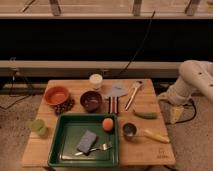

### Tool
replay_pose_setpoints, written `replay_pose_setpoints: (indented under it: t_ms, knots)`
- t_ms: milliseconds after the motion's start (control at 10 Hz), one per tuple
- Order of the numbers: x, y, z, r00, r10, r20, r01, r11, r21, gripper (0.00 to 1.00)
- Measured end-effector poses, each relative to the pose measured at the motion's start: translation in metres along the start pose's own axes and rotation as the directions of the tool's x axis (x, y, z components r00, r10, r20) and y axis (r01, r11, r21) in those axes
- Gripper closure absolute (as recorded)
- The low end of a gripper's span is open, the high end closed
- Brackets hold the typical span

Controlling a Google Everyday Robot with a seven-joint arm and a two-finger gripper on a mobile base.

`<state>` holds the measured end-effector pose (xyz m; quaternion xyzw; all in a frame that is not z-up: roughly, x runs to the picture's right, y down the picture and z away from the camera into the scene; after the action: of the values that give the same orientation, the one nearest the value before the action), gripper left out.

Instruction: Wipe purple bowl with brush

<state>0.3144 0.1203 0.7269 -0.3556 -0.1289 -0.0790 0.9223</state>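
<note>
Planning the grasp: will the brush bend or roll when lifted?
The brush looks thin and straight, so probably stiff and light. Lying flat, its slim shaft might roll if nudged sideways. The gripper hangs beyond the right edge of the table, away from it.
</note>
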Motion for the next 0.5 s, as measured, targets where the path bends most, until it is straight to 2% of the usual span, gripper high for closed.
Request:
replay_pose_setpoints:
  t_ms: [300, 500]
  knots:
    - [0.001, 0.0, 0.001, 1.0, -0.003, -0.006, 0.003, 1.0, 0.003, 0.2]
    - [0.0, -0.014, 0.009, 0.999, -0.038, -0.015, 0.038, 0.999, 0.031, 0.2]
